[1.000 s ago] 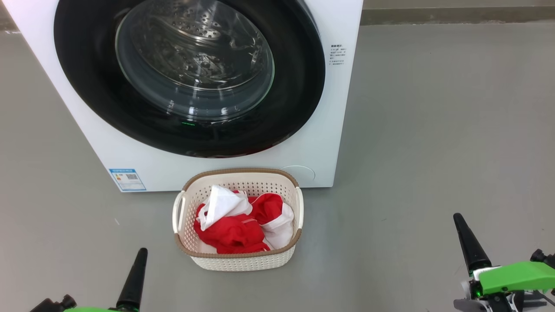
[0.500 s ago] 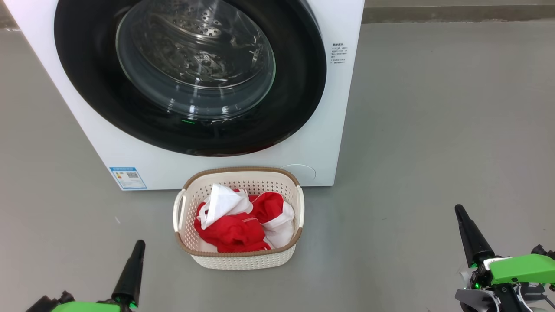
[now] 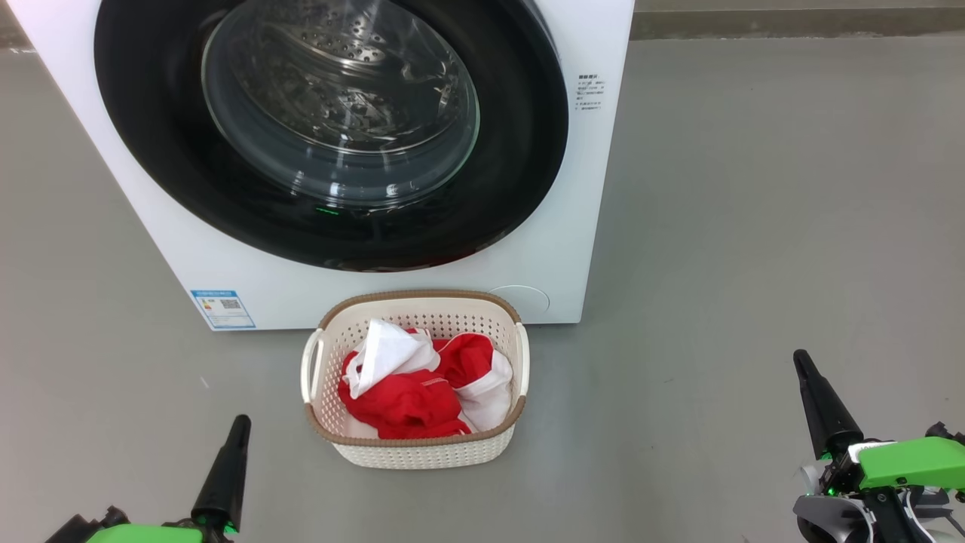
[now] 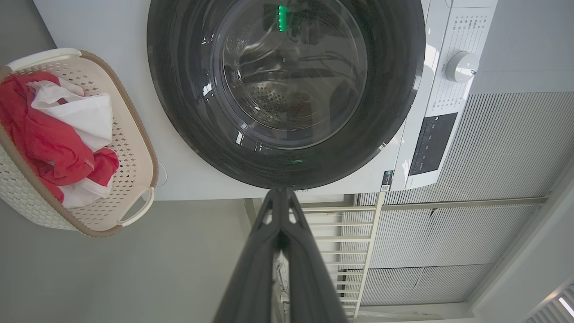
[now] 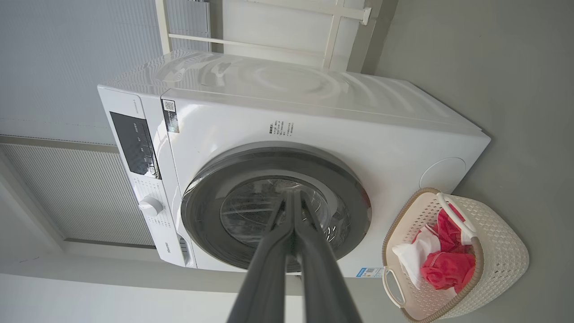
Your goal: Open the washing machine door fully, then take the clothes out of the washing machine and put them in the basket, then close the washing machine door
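Note:
The white washing machine (image 3: pixel 188 256) stands ahead with its round black door (image 3: pixel 151 173) shut flat against the front; the steel drum shows through the glass. On the floor before it sits the cream basket (image 3: pixel 422 452), holding the red and white clothes (image 3: pixel 411 388). My left gripper (image 3: pixel 240 424) is shut at the lower left, apart from the basket. My right gripper (image 3: pixel 801 358) is shut at the lower right, well clear of everything. The left wrist view shows the door (image 4: pixel 179 112), the basket (image 4: pixel 139 148) and the clothes (image 4: pixel 49 143); the right wrist view shows the door (image 5: pixel 202 211) and the basket (image 5: pixel 497 251).
Grey floor (image 3: pixel 754 226) spreads wide to the right of the machine. A blue label sticker (image 3: pixel 221 308) sits at the machine's lower left corner. A control panel and dial (image 5: pixel 150 205) are on the machine's top band. Pale slatted wall panels (image 4: pixel 493 148) stand behind.
Both grippers have shifted a little in the head view: both slightly higher. Door, basket and clothes stay as they were.

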Controlling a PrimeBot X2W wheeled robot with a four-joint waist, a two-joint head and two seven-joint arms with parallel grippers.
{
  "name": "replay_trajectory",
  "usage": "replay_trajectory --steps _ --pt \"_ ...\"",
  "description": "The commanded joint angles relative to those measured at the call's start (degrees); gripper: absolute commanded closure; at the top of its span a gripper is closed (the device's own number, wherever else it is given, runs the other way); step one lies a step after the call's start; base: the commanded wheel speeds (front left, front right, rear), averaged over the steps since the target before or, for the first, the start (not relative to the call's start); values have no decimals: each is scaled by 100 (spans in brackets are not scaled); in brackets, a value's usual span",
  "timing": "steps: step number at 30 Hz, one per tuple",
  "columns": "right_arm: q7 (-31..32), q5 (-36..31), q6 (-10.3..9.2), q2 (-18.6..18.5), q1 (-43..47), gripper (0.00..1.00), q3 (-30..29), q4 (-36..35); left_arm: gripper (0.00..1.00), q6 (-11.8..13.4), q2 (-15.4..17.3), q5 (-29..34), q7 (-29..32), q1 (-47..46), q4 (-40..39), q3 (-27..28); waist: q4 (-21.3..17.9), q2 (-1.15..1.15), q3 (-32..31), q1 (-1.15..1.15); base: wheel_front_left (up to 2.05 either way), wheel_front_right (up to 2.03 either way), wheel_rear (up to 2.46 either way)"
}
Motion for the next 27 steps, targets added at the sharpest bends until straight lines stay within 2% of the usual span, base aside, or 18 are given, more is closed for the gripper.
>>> replay_trajectory --steps 1,27 --pt "32 15 -4 -68 -243 100 109 -141 100 -41 64 -38 19 -235 -117 206 0 0 0 0 0 0 0" --pt "63 -17 -4 -41 -247 100 71 -139 100 -41 64 -39 19 -235 -118 206 0 0 0 0 0 0 0"
